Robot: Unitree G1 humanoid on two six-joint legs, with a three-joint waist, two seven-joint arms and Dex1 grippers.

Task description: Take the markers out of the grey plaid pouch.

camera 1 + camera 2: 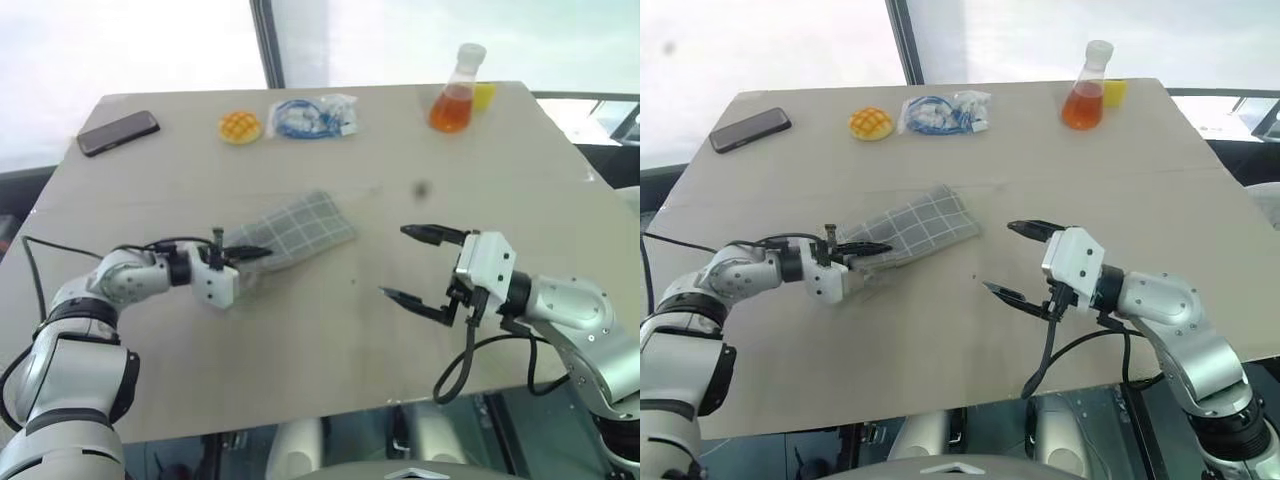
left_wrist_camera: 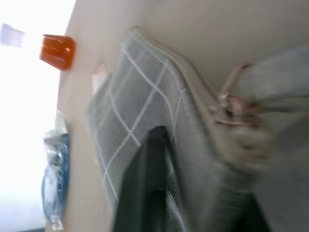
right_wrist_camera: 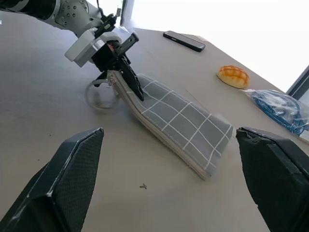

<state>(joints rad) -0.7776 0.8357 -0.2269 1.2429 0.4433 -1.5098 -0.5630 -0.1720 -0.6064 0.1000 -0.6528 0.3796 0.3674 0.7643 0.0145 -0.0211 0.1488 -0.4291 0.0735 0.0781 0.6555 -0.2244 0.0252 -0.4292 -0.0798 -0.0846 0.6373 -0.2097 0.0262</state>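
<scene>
The grey plaid pouch (image 1: 296, 232) lies mid-table, its near-left end lifted and pinched in the left gripper (image 3: 124, 65). The right gripper (image 1: 418, 265), its 2 fingers spread wide, hovers to the pouch's right. It should steady the far end while the zipper pull (image 2: 232, 103) gets drawn; no markers show yet.

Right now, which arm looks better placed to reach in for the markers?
The right, probably. The left gripper is shut on the pouch, lifting its near end off the table. The right gripper hangs open beside the pouch, free to reach in.
</scene>
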